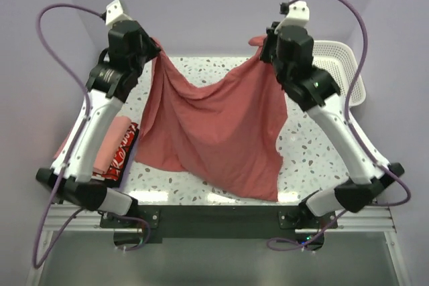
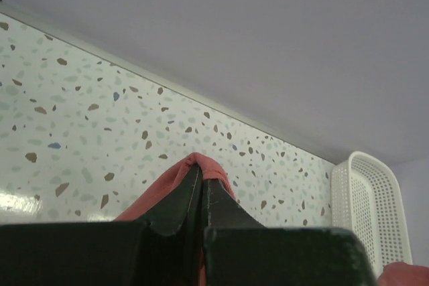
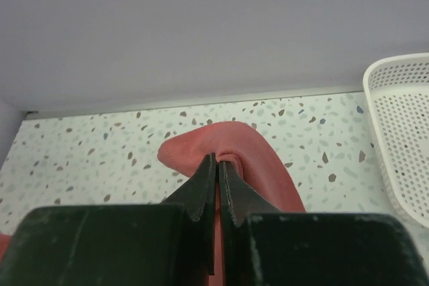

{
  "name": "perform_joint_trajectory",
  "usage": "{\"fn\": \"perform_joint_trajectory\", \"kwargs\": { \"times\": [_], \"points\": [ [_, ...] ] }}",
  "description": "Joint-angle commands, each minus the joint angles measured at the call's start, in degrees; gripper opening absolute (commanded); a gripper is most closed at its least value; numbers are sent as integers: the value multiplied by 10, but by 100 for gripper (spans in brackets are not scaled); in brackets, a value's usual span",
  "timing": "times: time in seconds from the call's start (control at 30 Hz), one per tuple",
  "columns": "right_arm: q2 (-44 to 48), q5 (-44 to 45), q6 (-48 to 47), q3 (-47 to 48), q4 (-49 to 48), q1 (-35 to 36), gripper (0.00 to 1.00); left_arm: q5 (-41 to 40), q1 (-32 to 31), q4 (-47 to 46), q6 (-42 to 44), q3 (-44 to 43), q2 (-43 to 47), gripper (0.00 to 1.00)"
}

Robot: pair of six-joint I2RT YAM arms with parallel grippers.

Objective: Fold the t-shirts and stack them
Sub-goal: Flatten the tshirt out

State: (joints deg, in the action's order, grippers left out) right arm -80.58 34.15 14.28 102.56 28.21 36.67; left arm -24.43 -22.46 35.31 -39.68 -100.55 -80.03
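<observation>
Left gripper (image 2: 201, 177) sits closest in its wrist view: black jaws pressed tight together, w/ a pinch of red cloth bulging just past the tips. Right gripper (image 3: 216, 162) is the same, jaws squeezed together on a rounded fold of the same red fabric, which flops away over the speckled surface (image 3: 100, 152).

From the top view both arms are raised & spread, one gripper at each upper corner of the red t-shirt (image 1: 214, 125). The shirt hangs between them like a sling. Its top edge sags in a deep V at the middle, and the body drapes down toward the near edge of the surface, lowest corner at the near right. Can't tell how much of the lower hem actually rests on the surface.

At the left edge, partly hidden by the left arm, lies a pink folded shirt (image 1: 110, 140). Touching its right side is a dark shirt (image 1: 125, 155) w/ red & white print; can't tell which one is on top.

A white lattice basket (image 1: 345, 75) stands at the far right corner, behind the right arm & apart from the hanging shirt.
</observation>
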Motion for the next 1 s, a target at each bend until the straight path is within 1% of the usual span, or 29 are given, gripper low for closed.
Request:
{"fn": "perform_joint_trajectory", "kwargs": {
  "times": [0.0,0.03,0.07,0.1,0.13,0.17,0.2,0.27,0.3,0.33,0.37,0.4,0.43,0.47,0.5,0.57,0.6,0.63,0.67,0.7,0.77,0.8,0.83,0.87,0.9,0.93,0.97],
  "points": [
    [-50,-141,57,91,-74,-96,0,124,77,-121,14,-88,-65,0],
    [-97,-177,75,146,-72,-123,0,172,104,-131,14,-121,-119,0],
    [-123,-187,81,181,-63,-134,0,195,115,-132,17,-159,-149,0],
    [-142,-194,87,249,-61,-142,0,218,134,-130,19,-244,-178,0],
    [-158,-210,96,281,-61,-158,0,241,141,-120,20,-290,-229,0],
    [-186,-216,101,311,-62,-167,0,264,149,-114,20,-334,-251,0],
    [-196,-221,105,368,-62,-183,0,277,163,-112,17,-402,-267,0],
    [-204,-231,111,408,-65,-198,0,305,178,-131,14,-418,-269,0],
    [-197,-230,110,412,-68,-203,0,308,192,-146,14,-379,-254,0],
    [-186,-229,107,399,-73,-211,0,311,198,-186,15,-348,-210,0],
    [-150,-226,106,377,-85,-214,0,310,205,-202,18,-316,-188,0],
    [-126,-226,106,307,-96,-215,0,308,217,-212,21,-262,-168,0],
    [-102,-224,107,263,-111,-216,0,305,220,-214,27,-239,-136,0],
    [-73,-222,107,219,-138,-217,0,304,223,-214,30,-217,-122,0],
    [-29,-214,108,141,-142,-217,0,305,224,-218,33,-167,-95,0],
    [15,-203,117,67,-141,-217,0,321,224,-226,32,-104,-64,0],
    [61,-204,122,-14,-141,-217,0,326,224,-247,28,-27,-45,0],
    [83,-205,137,-56,-143,-218,0,340,224,-262,16,17,-6,0],
    [103,-211,147,-97,-140,-217,0,344,224,-279,9,64,15,0],
    [127,-221,154,-176,-134,-217,0,345,224,-302,1,149,54,0],
    [198,-222,185,-258,-119,-217,0,354,224,-314,-21,234,90,0],
    [221,-221,209,-340,-112,-217,0,353,223,-316,-26,315,122,0],
    [273,-226,221,-382,-107,-217,0,352,223,-318,-43,359,140,0],
    [297,-236,232,-423,-105,-217,0,350,223,-321,-50,445,157,0],
    [319,-245,254,-502,-103,-218,0,344,223,-323,-54,485,191,0],
    [345,-249,267,-539,-96,-218,2,331,223,-321,-65,523,206,0],
    [390,-252,280,-576,-84,-217,5,326,223,-319,-71,590,221,0]
  ]
}}
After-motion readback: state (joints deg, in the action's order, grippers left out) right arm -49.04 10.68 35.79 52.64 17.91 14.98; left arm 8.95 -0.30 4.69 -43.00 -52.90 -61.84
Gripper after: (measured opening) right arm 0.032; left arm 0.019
